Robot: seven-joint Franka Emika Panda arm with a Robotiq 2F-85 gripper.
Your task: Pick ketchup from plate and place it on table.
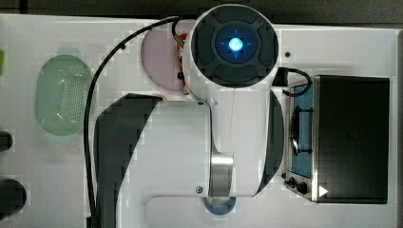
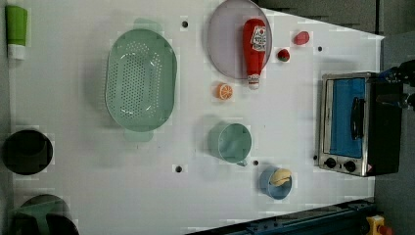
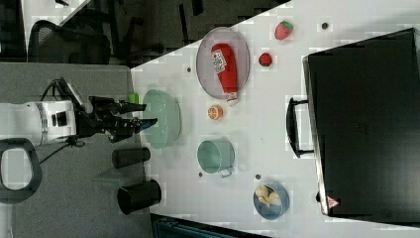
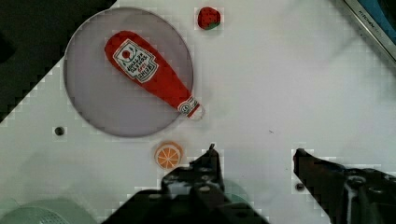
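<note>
On the plate [image 4: 100, 105], the ketchup [image 4: 152, 74] lies capped end toward five o'clock; likely light and soft, best gripped mid-body. The gripper [image 4: 254, 154] is parted wide, empty.

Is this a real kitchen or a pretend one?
Probably a pretend kitchen set up for robot practice: a white table with toy food like the ketchup on a plate, a small toaster oven, and a robot arm's gripper nearby.

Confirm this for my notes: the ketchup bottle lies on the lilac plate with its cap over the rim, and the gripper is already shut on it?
Not quite. The ketchup does lie on the plate, cap over the rim, but the wrist view shows the gripper open and apart from it, holding nothing.
</note>
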